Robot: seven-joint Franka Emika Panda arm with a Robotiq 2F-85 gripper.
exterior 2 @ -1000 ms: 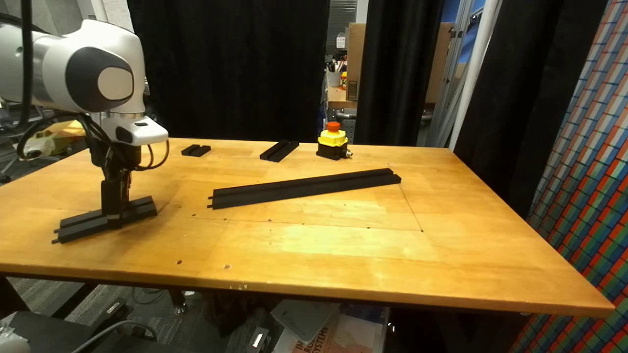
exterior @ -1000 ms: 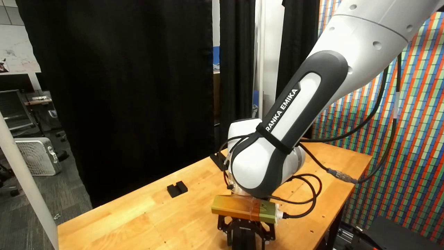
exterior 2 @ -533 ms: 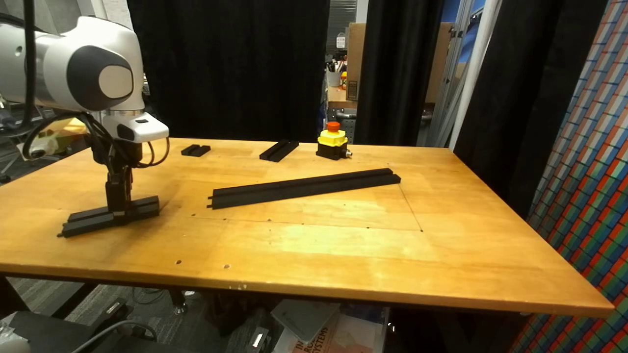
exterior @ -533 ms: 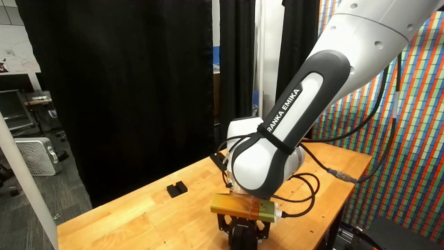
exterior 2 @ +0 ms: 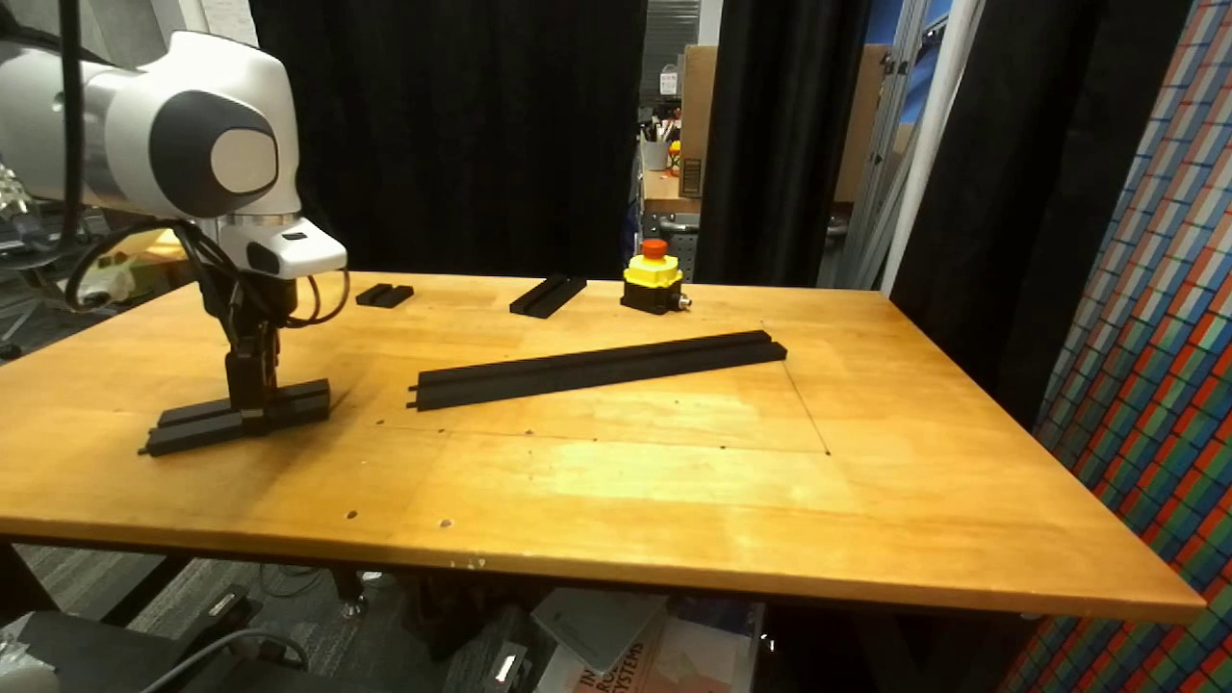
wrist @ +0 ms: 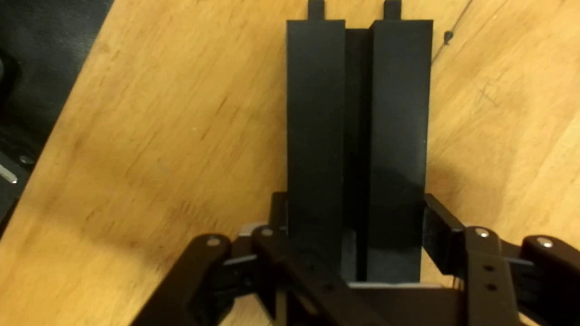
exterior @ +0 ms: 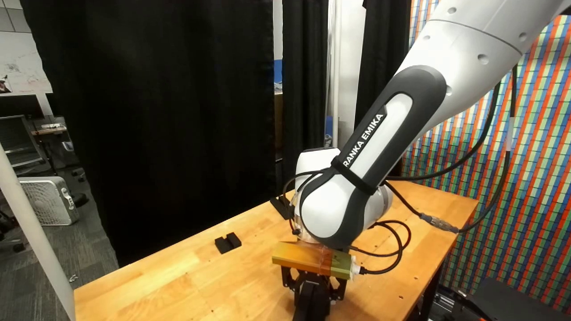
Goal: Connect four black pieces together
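In an exterior view, a robot arm point(exterior: 374, 147) bends over a wooden table point(exterior: 156, 278) bearing a small black block point(exterior: 228, 243). In an exterior view, the gripper point(exterior 2: 252, 416) clasps a grooved black bar point(exterior 2: 197, 433), apart from a long black strip point(exterior 2: 597, 371). In the wrist view, 2 pegs point(wrist: 316, 10) jut from the bar's end.

In an exterior view the arm point(exterior: 383, 142) reads "RANKA EMIKA" in white capitals and the whiteboard point(exterior: 26, 53) bears reddish writing too faint to make out, while in an exterior view a printed sheet point(exterior 2: 626, 664) under the desk point(exterior 2: 866, 500) shows "SYSTEMS" and, it seems, "IN" and "RO".
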